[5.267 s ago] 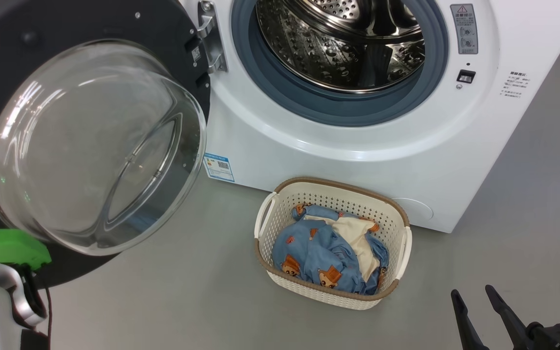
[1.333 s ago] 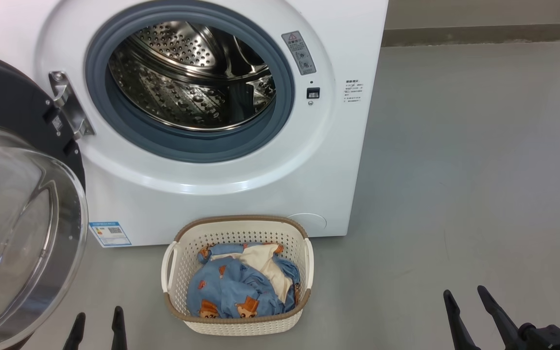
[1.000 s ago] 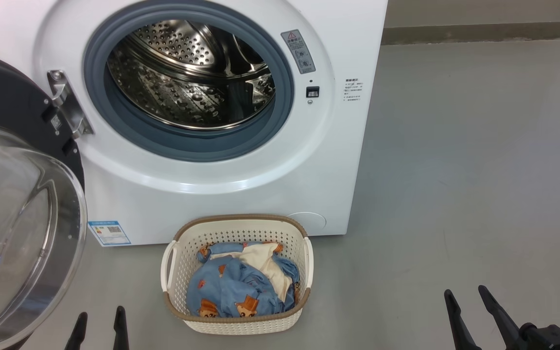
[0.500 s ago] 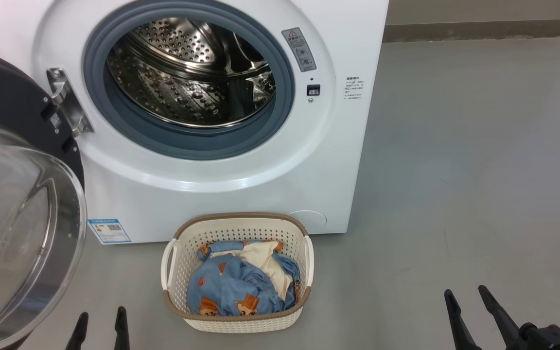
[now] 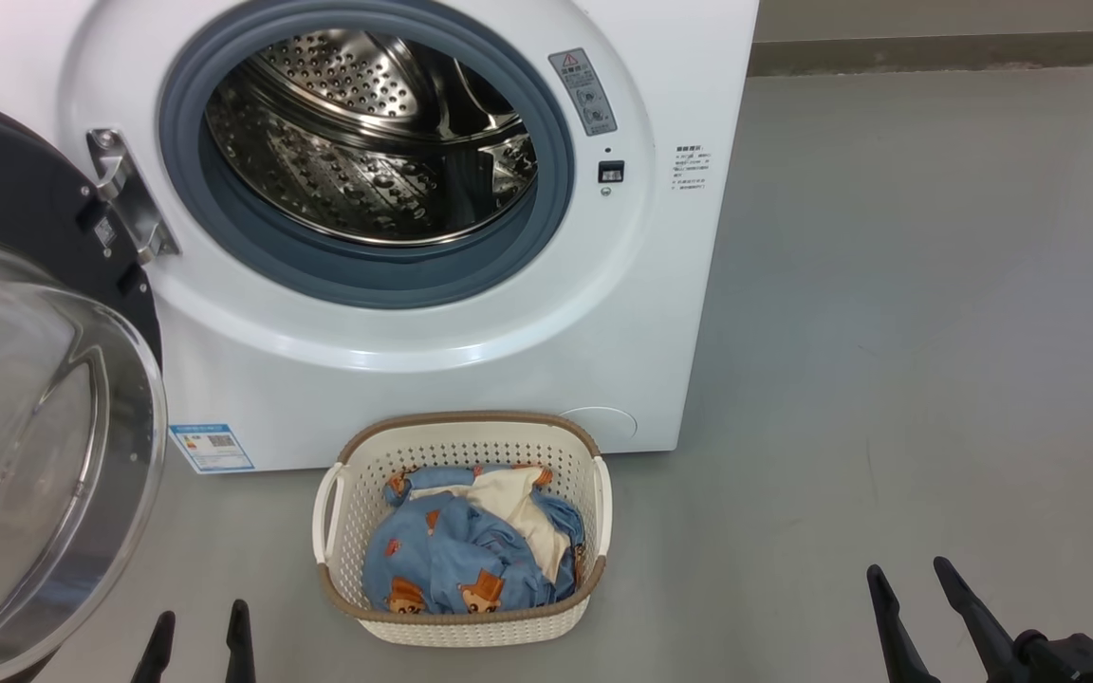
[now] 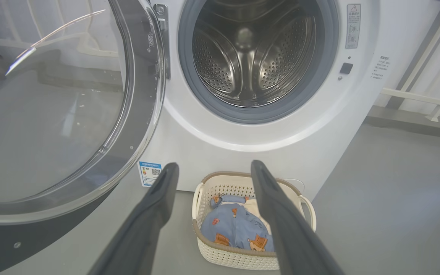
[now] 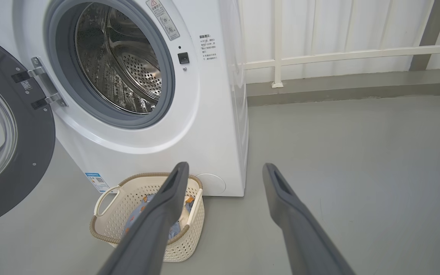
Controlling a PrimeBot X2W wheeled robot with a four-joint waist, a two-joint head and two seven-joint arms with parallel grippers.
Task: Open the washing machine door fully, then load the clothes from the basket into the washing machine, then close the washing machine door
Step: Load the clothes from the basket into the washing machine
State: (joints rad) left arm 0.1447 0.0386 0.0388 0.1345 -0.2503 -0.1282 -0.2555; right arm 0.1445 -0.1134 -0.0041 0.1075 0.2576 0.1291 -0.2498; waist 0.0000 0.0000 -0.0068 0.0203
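Bare floor (image 5: pixel 888 332) lies wide to the right of the washer (image 5: pixel 414 379). The door (image 5: pixel 6 180) hangs swung out at its left, glass bowl cut by the picture's edge. The basket (image 5: pixel 471 628) sits just before the washer's base, the clothes (image 5: pixel 452 560) heaped below its rim. The left gripper (image 5: pixel 202 612), near the door's lower edge, and the right gripper (image 5: pixel 909 566), over open floor, stand spread and empty.

Grey floor (image 5: pixel 935 332) runs back to a white railing (image 7: pixel 342 55).
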